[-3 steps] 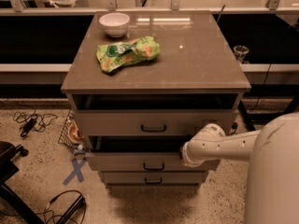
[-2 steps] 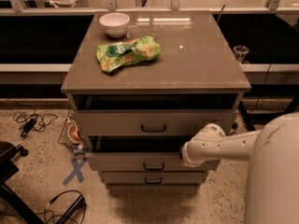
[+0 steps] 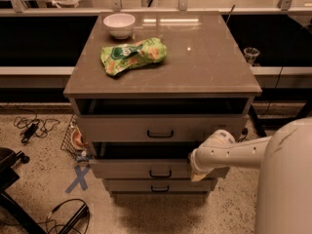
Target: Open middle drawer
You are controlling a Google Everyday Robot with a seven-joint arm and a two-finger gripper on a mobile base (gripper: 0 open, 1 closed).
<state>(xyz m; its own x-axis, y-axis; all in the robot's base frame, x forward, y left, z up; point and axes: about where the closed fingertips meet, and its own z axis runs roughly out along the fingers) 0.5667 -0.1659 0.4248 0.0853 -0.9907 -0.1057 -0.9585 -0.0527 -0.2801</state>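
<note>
The grey-taupe cabinet (image 3: pixel 204 67) has three drawers. The middle drawer (image 3: pixel 126 169) has a low flat front with a small black bar handle (image 3: pixel 160 173) at its centre. It stands pulled out a little, with a dark gap (image 3: pixel 141 151) above its front. My gripper (image 3: pixel 196 168) is at the end of the white arm (image 3: pixel 234 151) that reaches in from the right. It sits against the right part of the middle drawer's front, right of the handle. The taller top drawer (image 3: pixel 122 128) is also pulled out.
A white bowl (image 3: pixel 119 24) and a green snack bag (image 3: pixel 132 55) lie on the cabinet top. The narrow bottom drawer (image 3: pixel 131 185) is below. Cables (image 3: pixel 31 126), a wire basket (image 3: pixel 73 139) and a blue tape cross (image 3: pixel 78 178) are on the floor to the left.
</note>
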